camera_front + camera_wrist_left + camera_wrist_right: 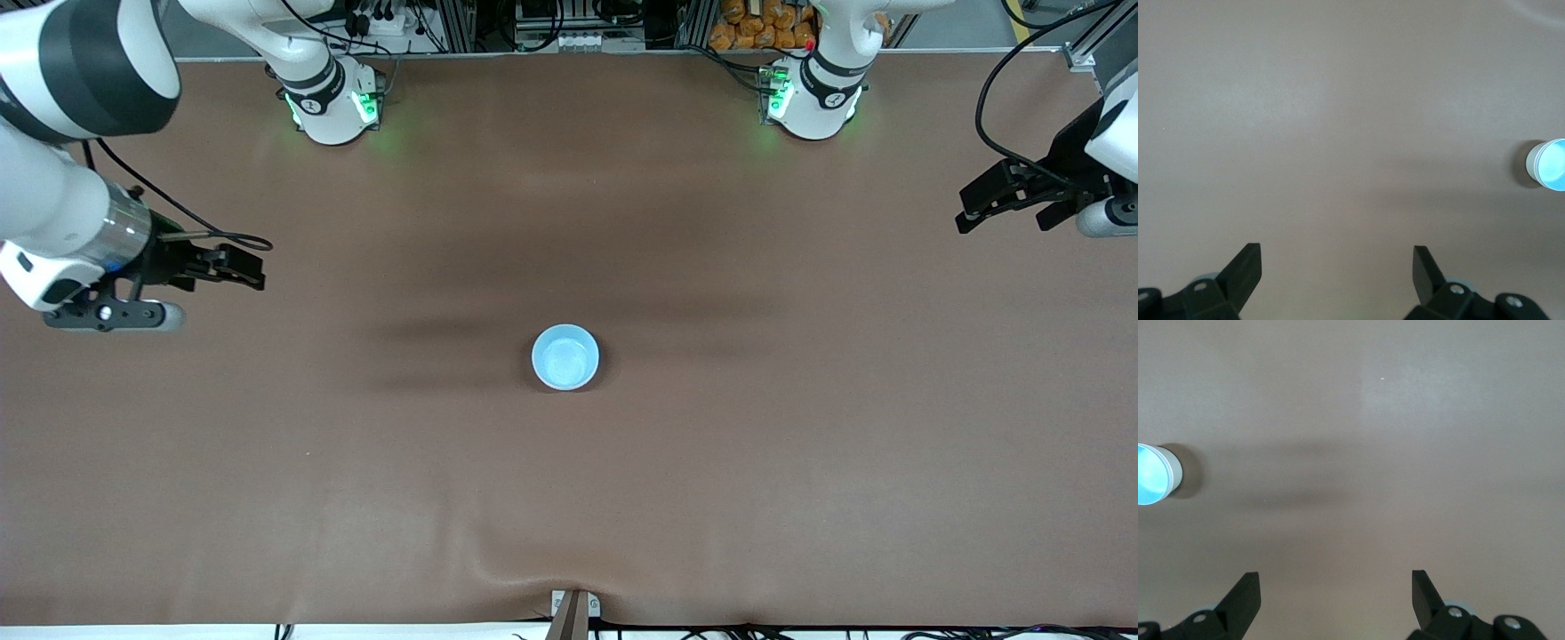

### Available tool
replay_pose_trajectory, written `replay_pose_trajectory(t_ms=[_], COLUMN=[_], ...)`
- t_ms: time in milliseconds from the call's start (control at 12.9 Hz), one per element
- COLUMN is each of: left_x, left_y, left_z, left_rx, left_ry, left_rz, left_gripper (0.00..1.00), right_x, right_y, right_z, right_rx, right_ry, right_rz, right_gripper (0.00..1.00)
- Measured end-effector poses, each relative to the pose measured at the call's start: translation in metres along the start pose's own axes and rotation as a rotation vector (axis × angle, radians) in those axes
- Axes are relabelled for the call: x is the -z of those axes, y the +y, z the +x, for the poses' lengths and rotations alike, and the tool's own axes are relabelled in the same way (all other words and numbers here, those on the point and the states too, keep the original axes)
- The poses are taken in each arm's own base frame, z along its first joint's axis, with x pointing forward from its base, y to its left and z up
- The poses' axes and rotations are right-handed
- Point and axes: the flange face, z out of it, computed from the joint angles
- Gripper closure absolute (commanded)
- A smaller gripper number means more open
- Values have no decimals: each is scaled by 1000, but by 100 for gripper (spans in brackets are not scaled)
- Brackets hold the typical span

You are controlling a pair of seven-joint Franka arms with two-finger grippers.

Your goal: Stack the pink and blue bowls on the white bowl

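From the front, the blue bowl (565, 356) tops a stack mid-table, so the task looks done, while each wrist view shows its idle gripper, left (1337, 265) and right (1336, 590), spread empty over bare table.

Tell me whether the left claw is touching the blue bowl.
Apart. The front view shows the left claw open over the table's edge at the left arm's end, with a wide stretch of bare brown table between it and the blue bowl at the middle.
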Motion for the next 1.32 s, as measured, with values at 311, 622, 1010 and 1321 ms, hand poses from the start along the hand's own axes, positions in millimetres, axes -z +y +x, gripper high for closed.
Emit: replay_pose_trajectory(t_ms=[311,622,1010,1321], left_x=[0,1,1,1], left_y=[0,-1,0,0], left_z=[0,0,0,0], left_rx=[0,1,1,1], left_ry=[1,1,1,1], left_rz=[0,0,0,0], left_gripper=[0,0,0,0], right_x=[41,78,75,76], right_y=[91,125,124,124], right_z=[-30,-74,-78,-77], right_rx=[-11,-36,-36,-33], right_ry=[-5,-18,-41,-31], right_rz=[7,23,20,-7], right_gripper=[0,0,0,0])
